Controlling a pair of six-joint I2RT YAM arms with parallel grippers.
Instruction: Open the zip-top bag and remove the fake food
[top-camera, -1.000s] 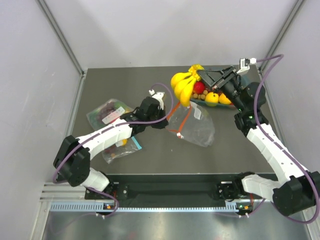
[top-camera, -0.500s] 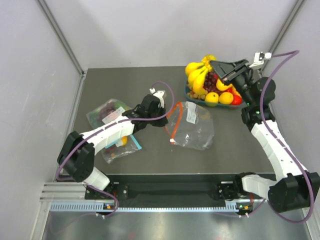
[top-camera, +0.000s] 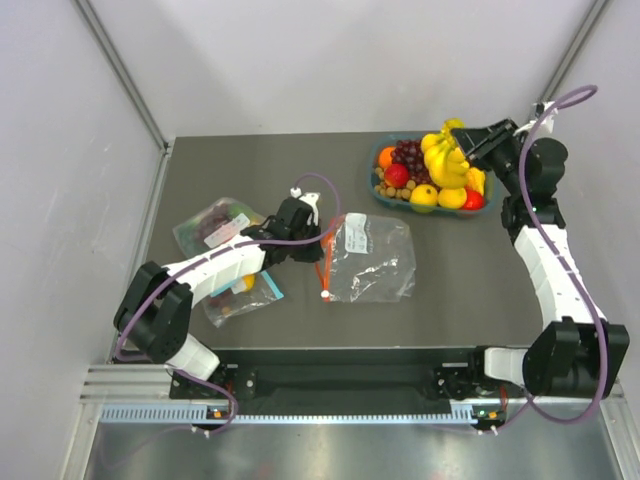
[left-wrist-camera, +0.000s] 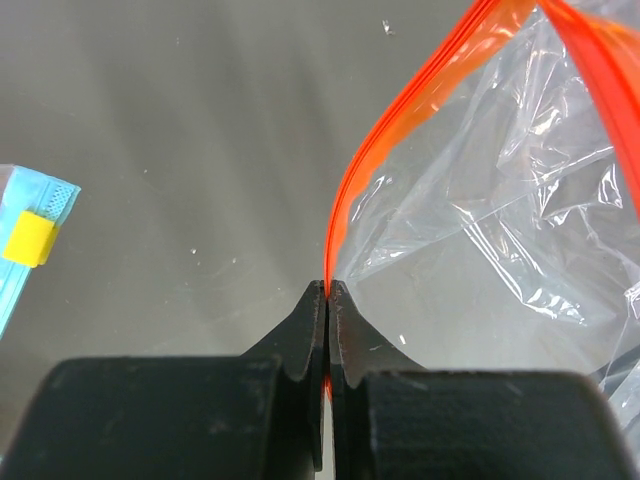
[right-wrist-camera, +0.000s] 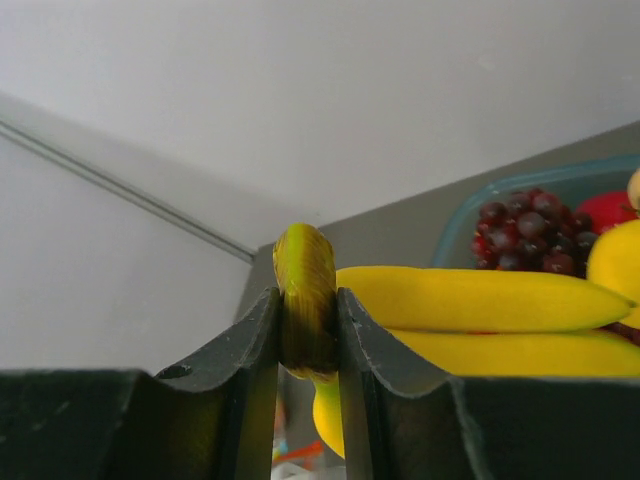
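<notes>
Currently the removal step is in hand. The right hand is clamped on the stem of the banana bunch, which hangs just below it, over the teal basket. The left hand pinches the zip strip of the zip-top bag, which lies on the counter just ahead of it, apparently empty. Next, as judged: lower the bunch into the basket, then release.

The zip-top bag is clear, crinkly, glossy plastic — the banana bunch smooth and shiny — the table matt.
</notes>
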